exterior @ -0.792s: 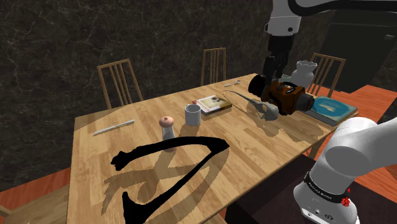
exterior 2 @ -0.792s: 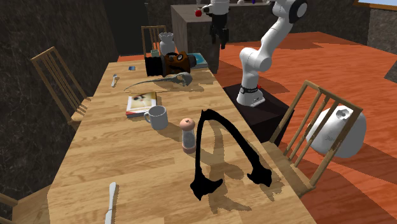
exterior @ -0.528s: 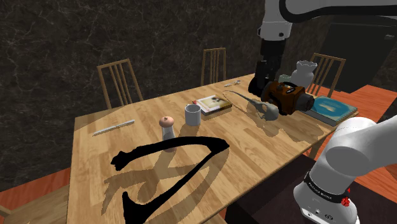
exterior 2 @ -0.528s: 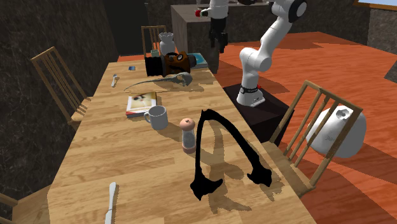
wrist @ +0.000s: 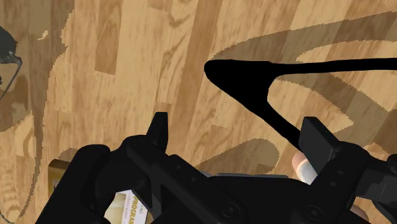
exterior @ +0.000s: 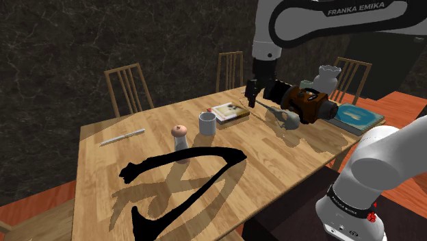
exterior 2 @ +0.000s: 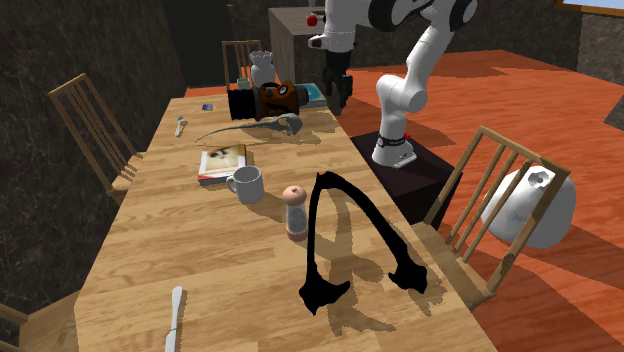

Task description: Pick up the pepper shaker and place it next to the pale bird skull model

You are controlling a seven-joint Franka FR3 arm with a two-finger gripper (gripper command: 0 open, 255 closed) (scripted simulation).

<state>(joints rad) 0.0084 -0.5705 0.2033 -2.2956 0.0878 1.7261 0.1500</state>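
**A:** What had just changed?

**B:** The claw (exterior: 253,96) had swung away from above the orange-and-black gadget (exterior: 304,103) at the crowded end of the desk (exterior: 102,161). It had come over toward the shaker's side, and it was well clear of the wood.

**A:** Meaning what for the job?

**B:** I judged it the opening reach. Nothing had been grasped yet, and a good stretch of travel and a descent were left.

**A:** And the fingers?

**B:** They were spread wide. In the wrist view bare planks and part of a black forked shape lay between them.

**A:** What sat closest to the claw?

**B:** The mug was almost under it. The pale bird skull (exterior: 277,115) lay just beside it, on the side it had come from. Off to one side lay a book. Past the mug was the pepper shaker (exterior: 180,137), upright and untouched, well apart from the claw. A black forked shape (exterior: 185,168) lay flat beyond the shaker.

**A:** The arm's pose?

**B:** The arm (exterior: 328,17) rose from the stand and ran out nearly level above the desk. The wrist was turned so the claw pointed down at the boards.
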